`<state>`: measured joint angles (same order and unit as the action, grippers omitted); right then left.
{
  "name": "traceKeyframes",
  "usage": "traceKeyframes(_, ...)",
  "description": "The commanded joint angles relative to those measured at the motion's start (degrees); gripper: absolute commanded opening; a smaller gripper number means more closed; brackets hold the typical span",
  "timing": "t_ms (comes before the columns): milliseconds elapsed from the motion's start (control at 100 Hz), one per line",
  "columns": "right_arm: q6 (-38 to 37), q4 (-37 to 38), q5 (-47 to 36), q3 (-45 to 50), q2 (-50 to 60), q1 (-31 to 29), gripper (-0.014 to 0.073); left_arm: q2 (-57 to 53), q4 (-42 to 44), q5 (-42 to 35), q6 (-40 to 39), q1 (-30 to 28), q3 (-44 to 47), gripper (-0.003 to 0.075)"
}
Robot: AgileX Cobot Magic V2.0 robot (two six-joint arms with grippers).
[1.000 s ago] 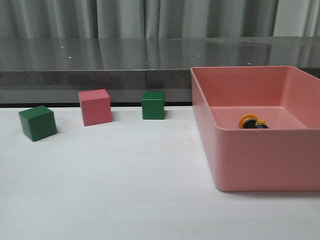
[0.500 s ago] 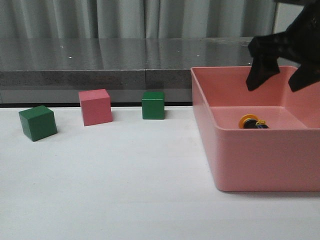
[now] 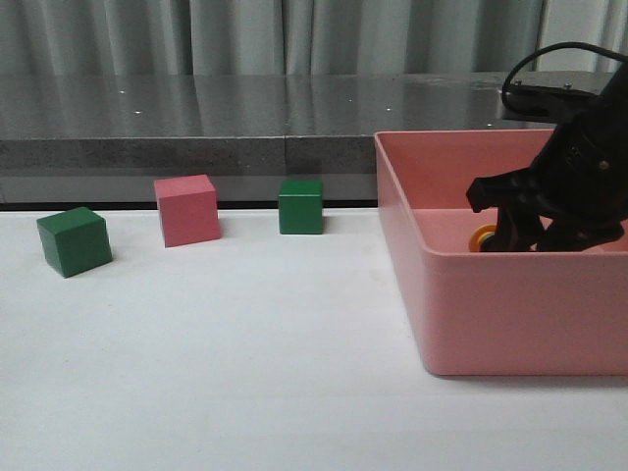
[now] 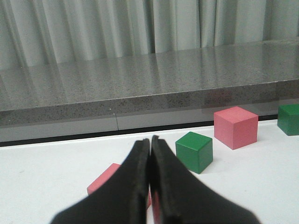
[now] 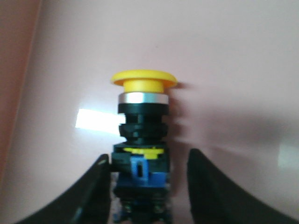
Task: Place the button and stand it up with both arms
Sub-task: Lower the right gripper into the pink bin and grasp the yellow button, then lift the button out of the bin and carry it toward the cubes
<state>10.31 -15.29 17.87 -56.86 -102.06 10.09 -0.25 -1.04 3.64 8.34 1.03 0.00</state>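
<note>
Pink plastic walls of the bin (image 3: pixel 491 294) half-hide the right gripper (image 3: pixel 535 231), lowered inside over the button (image 3: pixel 481 238) — only a sliver of yellow cap shows. Left wrist view: the left gripper (image 4: pixel 150 154) tapers to closed tips above a white table (image 4: pixel 42 172), matte cubes beyond. Right wrist view: fingers (image 5: pixel 96 186) spread either side of the button's (image 5: pixel 142 140) base, perhaps touching.

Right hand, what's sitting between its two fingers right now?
The button's base end lies between the right hand's fingers, yellow cap pointing away from the hand. The right wrist view shows it; a gap remains on one side.
</note>
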Motion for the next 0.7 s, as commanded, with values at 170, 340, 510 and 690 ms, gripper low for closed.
traceKeyframes(170,0.64,-0.4,1.82,-3.82,2.58,0.08,0.0097,-1.72,-0.04,-4.46,-0.71,-0.14,2.6,-0.002)
traceKeyframes(340,3.42,-0.4,11.75,-10.93,6.04,1.31,0.0097,-1.72,-0.04,-4.46,-0.71,-0.14,2.6,-0.002)
traceKeyframes(510,11.34,-1.56,22.77,-22.48,8.54,6.22,0.0097,-1.72,-0.04,-4.46,-0.71,-0.14,2.6,-0.002)
traceKeyframes(690,24.68,-5.77,29.67,-33.08,7.11,12.48,0.0097,-1.72,-0.04,-4.46,-0.71,-0.14,2.6,-0.002)
